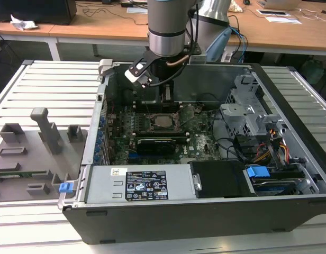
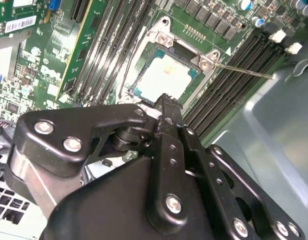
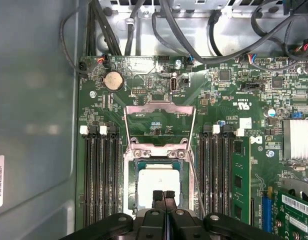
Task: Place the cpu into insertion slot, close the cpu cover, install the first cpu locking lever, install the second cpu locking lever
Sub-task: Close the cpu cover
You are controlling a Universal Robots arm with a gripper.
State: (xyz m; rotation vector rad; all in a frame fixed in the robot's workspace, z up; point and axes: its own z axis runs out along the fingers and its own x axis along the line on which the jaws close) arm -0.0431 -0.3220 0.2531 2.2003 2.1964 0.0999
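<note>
I see my gripper [image 3: 163, 196] pinched shut and empty, its tips at the near edge of the cpu [image 3: 156, 182], which lies in the slot [image 3: 134, 172] just below, with the cover [image 3: 159, 106] swung open beyond it.

Surface: pale slatted table [image 1: 52, 84] | on it: open computer case [image 1: 205, 217] — grey moulded tray [image 1: 15, 159] beside it
</note>
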